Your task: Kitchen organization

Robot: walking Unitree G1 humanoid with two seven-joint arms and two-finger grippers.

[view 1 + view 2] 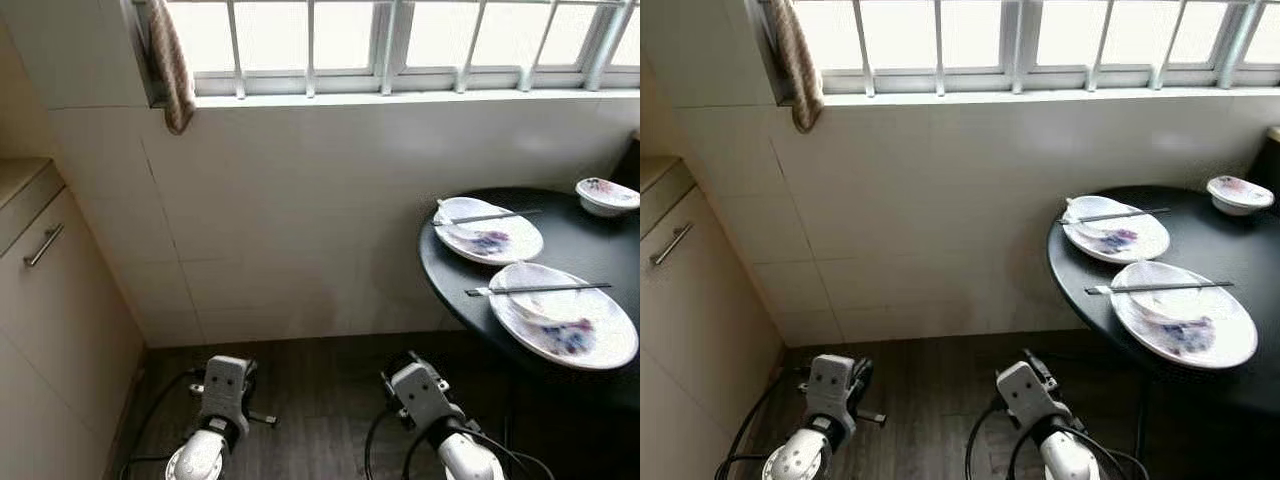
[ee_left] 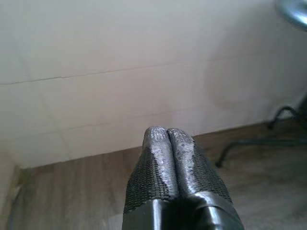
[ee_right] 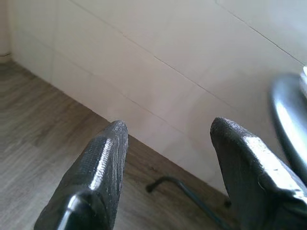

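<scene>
Plates sit on the round black worktop [image 1: 590, 250] at the right of the scene: a near plate [image 1: 565, 315] with a chopstick-like utensil [image 1: 540, 289] laid across it, a farther plate [image 1: 490, 231] bearing a second such utensil [image 1: 490, 216], and a small bowl [image 1: 607, 195] at the far right edge. All three carry purplish marks, apparently a printed floral pattern.

Both arms hang low over the dark wood floor [image 1: 320, 390], well apart from the dishes. The left gripper [image 2: 168, 139] has its two black fingers pressed together with nothing between them. The right gripper [image 3: 168, 139] has its fingers spread wide and holds nothing; it points at the white tiled wall [image 1: 300, 220], with the worktop's curved edge at the side of its view.

The step in hand looks like an approach to the worktop, so the robot would do well to turn right and step nearer before raising an arm. The utensils lie loose across the plates and could roll off if a plate is tilted, so lifting them off first, or keeping each plate level, seems wise.

The worktop's right part is cut off, so more dishes may lie there. A cupboard [image 1: 60, 300] with a bar handle [image 1: 43, 245] stands at the left, its top barely in view. A cloth [image 1: 172, 65] hangs by the barred window [image 1: 400, 40]. No sink can be made out.
</scene>
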